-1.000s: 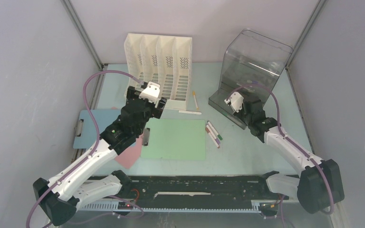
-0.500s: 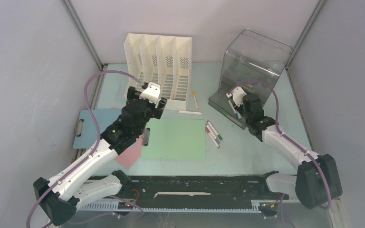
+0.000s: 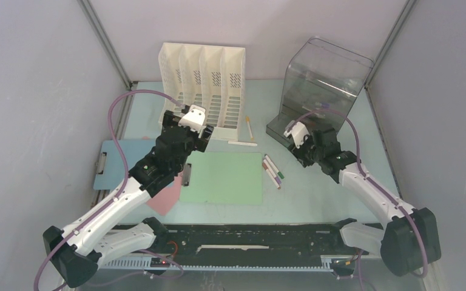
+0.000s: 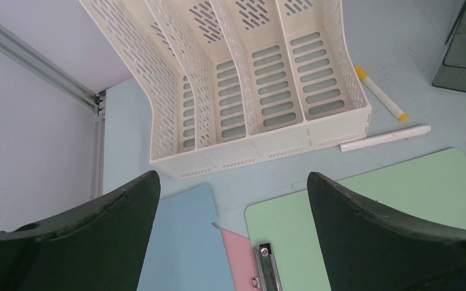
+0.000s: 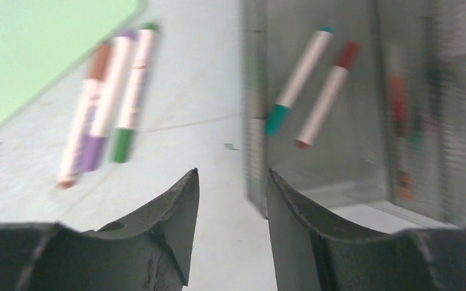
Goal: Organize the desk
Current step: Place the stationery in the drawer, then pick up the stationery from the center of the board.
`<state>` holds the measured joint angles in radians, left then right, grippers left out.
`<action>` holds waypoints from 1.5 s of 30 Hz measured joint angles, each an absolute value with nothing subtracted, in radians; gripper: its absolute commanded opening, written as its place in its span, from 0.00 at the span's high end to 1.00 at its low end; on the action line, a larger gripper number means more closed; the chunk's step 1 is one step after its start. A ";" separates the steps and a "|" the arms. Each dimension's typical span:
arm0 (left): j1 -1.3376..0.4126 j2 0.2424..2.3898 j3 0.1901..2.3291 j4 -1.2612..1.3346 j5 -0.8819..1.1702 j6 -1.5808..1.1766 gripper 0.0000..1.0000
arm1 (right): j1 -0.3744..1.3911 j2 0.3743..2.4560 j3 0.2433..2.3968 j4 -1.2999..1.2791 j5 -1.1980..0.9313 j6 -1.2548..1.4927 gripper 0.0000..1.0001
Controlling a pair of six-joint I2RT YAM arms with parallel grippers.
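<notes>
Pale mint-green flat desk (image 3: pixel 303 195) lies under both arms: rigid, fixed. I judge the clutter on it is what needs gripping.

My right gripper (image 5: pixel 232 177) part-open, empty, near three loose plastic markers (image 5: pixel 106 103) beside smoky translucent bin (image 3: pixel 321 85).

Markers likely light, stiff, slick, prone to roll: pinch mid-barrel, one at a time.

My left gripper (image 4: pixel 232 185) spread wide, empty, near white slotted file rack (image 4: pixel 255 91).

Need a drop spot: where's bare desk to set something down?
Bare desk right of the green clipboard, nearer than the three markers; also between file rack and smoky bin. Crowded in front of the rack: white pen, left hand.
</notes>
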<state>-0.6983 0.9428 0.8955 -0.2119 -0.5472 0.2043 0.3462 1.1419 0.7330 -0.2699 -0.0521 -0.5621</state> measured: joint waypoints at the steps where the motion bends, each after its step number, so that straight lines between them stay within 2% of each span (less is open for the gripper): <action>1: -0.699 0.943 0.896 -0.212 -0.547 0.205 0.00 | 0.346 1.142 0.739 -0.302 -0.118 -0.562 0.48; 8: -0.699 0.943 0.896 -0.212 -0.547 0.211 0.00 | 0.343 1.189 0.820 -0.504 -0.496 -0.594 0.50; 13: -0.699 0.943 0.896 -0.212 -0.547 0.211 0.00 | 0.381 1.288 0.847 -0.612 -0.617 -0.635 0.51; 20: -0.700 0.943 0.896 -0.212 -0.547 0.212 0.00 | 0.458 1.370 0.847 -0.662 -0.582 -0.648 0.55; 32: -0.701 0.949 0.896 -0.212 -0.547 0.212 0.00 | 0.486 1.405 0.847 -0.592 -0.362 -0.592 0.59; 45: -0.705 0.952 0.896 -0.212 -0.547 0.213 0.00 | 0.472 1.409 0.847 -0.520 -0.300 -0.516 0.57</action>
<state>-0.7048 0.9520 0.8959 -0.2123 -0.5472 0.2127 0.4725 1.4094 0.8467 -0.5198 -0.3004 -0.5156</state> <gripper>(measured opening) 0.996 0.423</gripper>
